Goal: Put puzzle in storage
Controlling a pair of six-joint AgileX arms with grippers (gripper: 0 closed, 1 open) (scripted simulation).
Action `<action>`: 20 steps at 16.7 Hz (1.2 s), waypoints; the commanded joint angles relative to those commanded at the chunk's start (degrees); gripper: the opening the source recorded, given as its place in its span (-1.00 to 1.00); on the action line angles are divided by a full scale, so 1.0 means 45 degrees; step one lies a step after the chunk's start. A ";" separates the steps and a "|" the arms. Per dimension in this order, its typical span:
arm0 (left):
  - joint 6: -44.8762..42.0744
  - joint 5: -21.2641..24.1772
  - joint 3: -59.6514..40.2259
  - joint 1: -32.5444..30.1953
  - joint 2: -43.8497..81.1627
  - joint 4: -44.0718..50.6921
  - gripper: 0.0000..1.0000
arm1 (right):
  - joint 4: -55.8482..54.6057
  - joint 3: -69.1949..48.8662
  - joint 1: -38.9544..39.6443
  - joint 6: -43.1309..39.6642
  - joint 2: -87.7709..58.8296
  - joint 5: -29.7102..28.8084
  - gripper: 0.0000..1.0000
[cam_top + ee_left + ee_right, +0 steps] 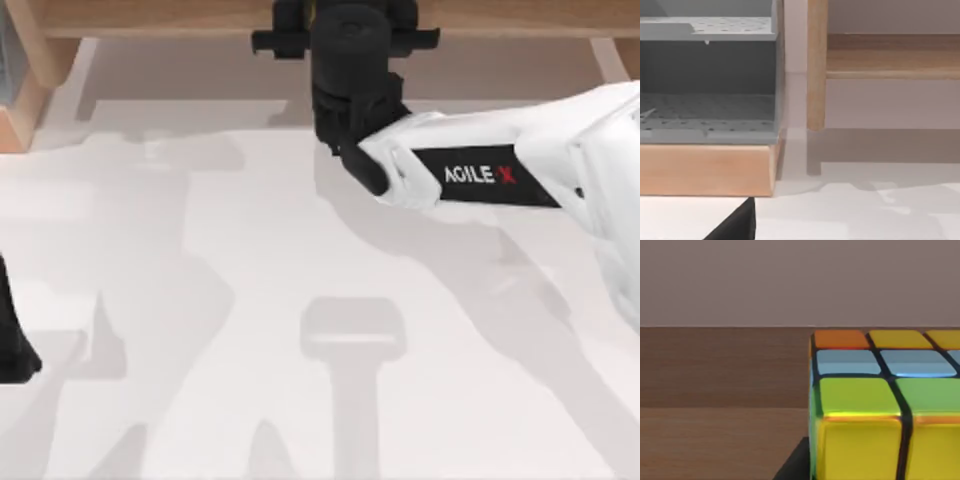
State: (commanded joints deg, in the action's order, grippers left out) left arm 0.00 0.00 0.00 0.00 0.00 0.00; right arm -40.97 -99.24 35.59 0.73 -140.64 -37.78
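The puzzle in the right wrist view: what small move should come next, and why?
Probably lower slightly and release. The right hand is reaching over the wooden shelf at the table's far edge, and the puzzle appears to sit close above a wooden board.

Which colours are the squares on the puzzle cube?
The puzzle shows orange, yellow, pale blue and green squares with black lines between, best in the right wrist view.

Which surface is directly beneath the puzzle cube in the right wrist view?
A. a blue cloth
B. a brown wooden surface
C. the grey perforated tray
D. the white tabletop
B: the cube sits close to the camera with brown wood grain stretching out beside and behind it.
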 joint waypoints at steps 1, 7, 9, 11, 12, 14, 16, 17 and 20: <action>0.0000 0.0000 0.0000 0.0000 0.0000 0.0000 1.00 | 0.0000 0.0000 0.0000 0.0000 0.0000 0.0000 -0.96; 0.0000 0.0000 0.0000 0.0000 0.0000 0.0000 1.00 | 0.0000 0.0000 0.0000 0.0000 0.0000 0.0000 -1.00; 0.0000 0.0000 0.0000 0.0000 0.0000 0.0000 1.00 | 0.0000 0.0000 0.0000 0.0000 0.0000 0.0000 -1.00; 0.0000 0.0000 0.0000 0.0000 0.0000 0.0000 1.00 | 0.0008 0.0005 0.0055 0.0026 0.0066 0.0015 -1.00; 0.0000 0.0000 0.0000 0.0000 0.0000 0.0000 1.00 | 0.0041 0.0050 0.0075 0.0039 0.0194 0.0036 -1.00; 0.0000 0.0000 0.0000 0.0000 0.0000 0.0000 1.00 | 0.0197 0.0371 0.0178 0.0071 0.0540 0.0051 -1.00; 0.0000 0.0000 0.0000 0.0000 0.0000 0.0000 1.00 | 0.0328 0.0807 0.0285 0.0071 0.0826 -0.0020 -1.00; 0.0000 0.0000 0.0000 0.0000 0.0000 0.0000 1.00 | 0.0335 0.0984 0.0317 0.0058 0.0934 -0.0096 -1.00; 0.0000 0.0000 0.0000 0.0000 0.0000 0.0000 1.00 | 0.0123 0.1109 0.0358 0.0040 0.1215 -0.0286 -1.00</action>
State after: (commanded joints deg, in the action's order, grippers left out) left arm 0.00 0.00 0.00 0.00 0.00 0.00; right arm -40.42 -94.25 37.21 0.91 -135.17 -39.07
